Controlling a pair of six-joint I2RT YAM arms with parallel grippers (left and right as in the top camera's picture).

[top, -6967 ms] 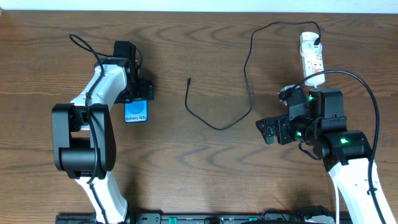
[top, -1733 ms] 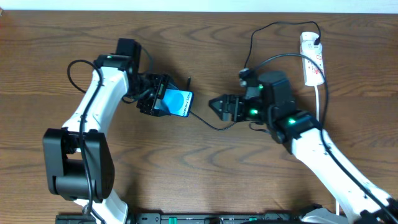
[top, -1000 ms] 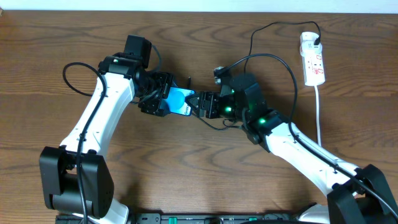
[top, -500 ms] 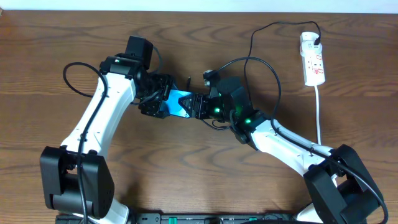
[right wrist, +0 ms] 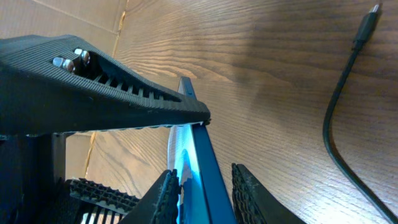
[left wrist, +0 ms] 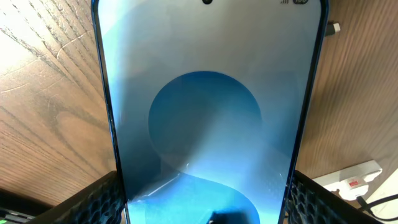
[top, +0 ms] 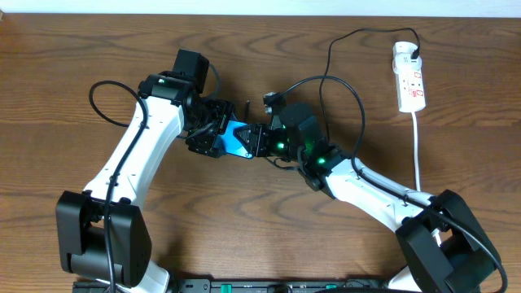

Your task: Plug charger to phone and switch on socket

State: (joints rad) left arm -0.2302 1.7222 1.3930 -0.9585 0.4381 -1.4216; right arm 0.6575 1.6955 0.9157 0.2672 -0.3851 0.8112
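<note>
My left gripper [top: 213,134] is shut on the phone [top: 238,137], a blue-screened handset held well above the table. The left wrist view is filled by the phone [left wrist: 205,112], with a ribbed finger [left wrist: 93,199] pressed on each long edge. My right gripper [top: 257,140] straddles the phone's right end. In the right wrist view the phone [right wrist: 200,168] runs edge-on between the jaws; one pad [right wrist: 168,193] meets the screen, while the other shows a sliver of gap. The charger [top: 326,89] ends in a plug [top: 245,105] lying just behind the phone. The socket [top: 409,77] lies far right.
The black cable [right wrist: 336,137] and its plug [right wrist: 367,22] lie on bare wood right of my right jaws. The left gripper's dark finger [right wrist: 93,81] crosses that view's upper left. A thick white cord [top: 418,155] runs down from the socket.
My right gripper has slid left onto the phone's end and its jaws have narrowed around it. The left arm keeps its grip, with the phone shifted slightly.
</note>
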